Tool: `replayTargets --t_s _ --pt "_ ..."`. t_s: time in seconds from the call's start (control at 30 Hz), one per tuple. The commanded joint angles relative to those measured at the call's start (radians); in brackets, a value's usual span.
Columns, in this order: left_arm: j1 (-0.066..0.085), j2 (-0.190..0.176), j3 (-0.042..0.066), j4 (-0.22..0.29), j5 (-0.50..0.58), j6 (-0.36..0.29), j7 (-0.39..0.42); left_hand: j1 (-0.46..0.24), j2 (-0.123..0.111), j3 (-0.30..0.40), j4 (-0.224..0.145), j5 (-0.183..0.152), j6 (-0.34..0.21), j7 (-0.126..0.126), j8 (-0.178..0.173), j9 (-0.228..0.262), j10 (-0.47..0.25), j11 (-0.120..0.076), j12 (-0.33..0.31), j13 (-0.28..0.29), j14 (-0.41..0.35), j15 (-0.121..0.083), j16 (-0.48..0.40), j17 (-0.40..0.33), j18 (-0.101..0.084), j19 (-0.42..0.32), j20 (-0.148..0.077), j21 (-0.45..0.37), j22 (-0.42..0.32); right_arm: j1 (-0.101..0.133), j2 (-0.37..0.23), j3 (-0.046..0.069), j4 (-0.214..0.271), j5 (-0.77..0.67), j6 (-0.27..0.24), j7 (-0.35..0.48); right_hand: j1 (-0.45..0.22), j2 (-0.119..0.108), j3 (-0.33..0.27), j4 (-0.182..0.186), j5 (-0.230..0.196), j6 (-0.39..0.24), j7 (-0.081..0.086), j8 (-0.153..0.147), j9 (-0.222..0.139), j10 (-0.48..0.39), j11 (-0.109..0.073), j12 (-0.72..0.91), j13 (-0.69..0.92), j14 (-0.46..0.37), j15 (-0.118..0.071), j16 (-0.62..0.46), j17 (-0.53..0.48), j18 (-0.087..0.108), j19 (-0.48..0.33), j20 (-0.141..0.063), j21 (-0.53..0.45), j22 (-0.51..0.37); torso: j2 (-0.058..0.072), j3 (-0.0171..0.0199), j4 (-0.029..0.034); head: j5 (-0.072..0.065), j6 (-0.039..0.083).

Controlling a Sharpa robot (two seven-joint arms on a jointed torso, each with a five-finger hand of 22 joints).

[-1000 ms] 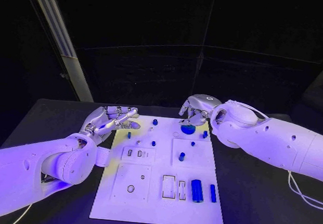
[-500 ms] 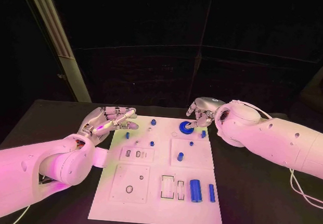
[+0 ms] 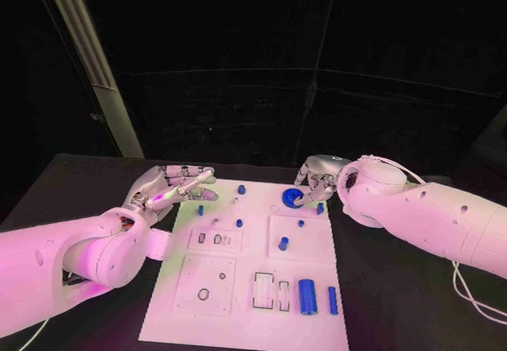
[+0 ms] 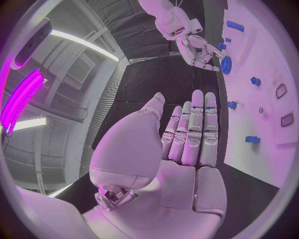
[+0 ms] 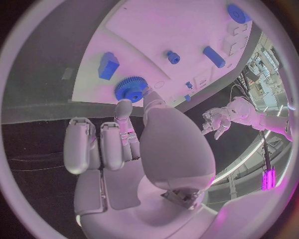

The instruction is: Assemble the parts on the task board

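Black table (image 3: 408, 319) carries the task board (image 3: 236, 321). At upper centre, my right hand (image 3: 316, 180) is nearer the blue gear (image 3: 292, 198), fingertips touching it; my left hand (image 3: 172, 184) lies spread, empty.

Before me lies the black table (image 3: 408, 319), and on it, in the middle, the white task board (image 3: 313, 327) lies flat, its long side running away from me. A thin pale cable (image 3: 480, 308) trails over the table near its right edge, well apart from the task board.
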Motion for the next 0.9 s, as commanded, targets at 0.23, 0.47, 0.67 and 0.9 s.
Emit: replayTargets --t_s 0.23,0.47,0.67,0.9 --pt "0.002 0.002 0.001 0.000 -0.005 0.014 0.003 0.011 0.002 0.002 -0.006 -0.006 0.005 -0.002 -0.005 -0.001 0.001 0.003 -0.007 -0.002 -0.002 0.008 -0.007 0.001 0.014 0.000 0.004 -0.006 -0.002 0.002 0.022 0.000 -0.018 -0.025 0.038 0.004 0.043 0.029 0.011 -0.005 0.006 0.019 -0.006 0.019 0.004 0.039 -0.004 0.087 0.090 0.047 0.001 0.013 0.021 -0.019 0.010 0.003 0.014 0.018 0.000 -0.0004 0.0019 -0.002 -0.003" --pt "0.002 0.002 0.001 -0.001 -0.005 0.015 0.002 0.011 0.002 0.002 -0.006 -0.006 0.005 -0.002 -0.005 -0.001 0.001 0.003 -0.007 -0.002 -0.002 0.008 -0.007 0.001 0.014 0.000 0.004 -0.006 -0.002 0.001 0.035 0.000 -0.031 -0.035 0.046 0.008 0.060 0.046 0.022 -0.021 0.003 0.029 -0.008 0.026 0.004 0.059 -0.007 0.143 0.148 0.049 -0.001 0.020 0.035 -0.021 0.014 0.000 0.018 0.028 0.000 -0.0005 0.0010 -0.002 -0.007" --pt "0.002 0.003 0.001 -0.002 -0.005 0.015 0.002 0.011 0.002 0.002 -0.006 -0.006 0.005 -0.002 -0.005 -0.001 0.001 0.003 -0.007 -0.002 -0.002 0.008 -0.007 0.001 0.014 0.000 0.004 -0.006 -0.002 0.001 0.044 0.000 -0.041 -0.044 0.066 0.010 0.066 0.053 0.027 -0.031 0.007 0.037 -0.010 0.031 0.004 0.072 -0.008 0.178 0.184 0.050 -0.002 0.023 0.042 -0.021 0.016 -0.001 0.021 0.033 0.000 -0.0002 0.0012 -0.003 -0.010" --pt "0.002 0.002 0.000 -0.003 -0.005 0.015 0.002 0.011 0.002 0.002 -0.006 -0.006 0.005 -0.002 -0.005 -0.001 0.001 0.003 -0.007 -0.001 -0.002 0.008 -0.008 0.002 0.014 0.000 0.004 -0.007 -0.002 0.001 0.048 0.000 -0.048 -0.052 0.094 0.010 0.066 0.054 0.028 -0.034 0.008 0.042 -0.010 0.033 0.004 0.074 -0.008 0.186 0.192 0.050 -0.003 0.025 0.045 -0.022 0.016 -0.001 0.021 0.034 0.000 -0.0003 0.0012 -0.002 -0.013"
